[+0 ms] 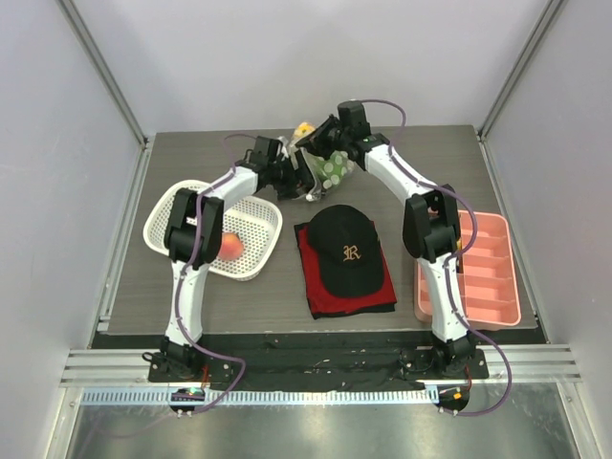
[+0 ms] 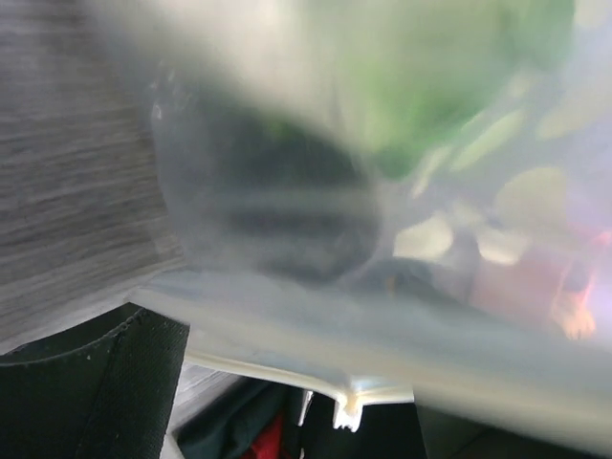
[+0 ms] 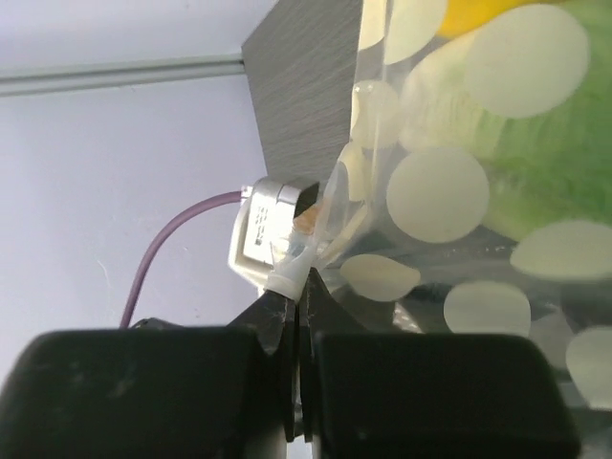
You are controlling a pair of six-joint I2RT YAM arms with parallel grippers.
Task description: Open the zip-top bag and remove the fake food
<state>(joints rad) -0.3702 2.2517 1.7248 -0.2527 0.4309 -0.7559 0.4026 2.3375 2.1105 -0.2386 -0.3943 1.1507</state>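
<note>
Grey table (image 1: 191,153): both arms reach forward and angle inward, meeting at the zip-top bag (image 1: 332,169) at far centre. Right gripper (image 3: 298,287) is clamped on its zip edge. Left gripper (image 1: 298,179) is against the bag; it is open. Leafy green vegetable (image 3: 545,182) is inside.

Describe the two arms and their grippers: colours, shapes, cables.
Both the left arm and the right arm have white link shells with black joint housings and black bases. A thin purple cable loops along each. The left gripper and right gripper are black; the right's fingers look blocky and matte.
</note>
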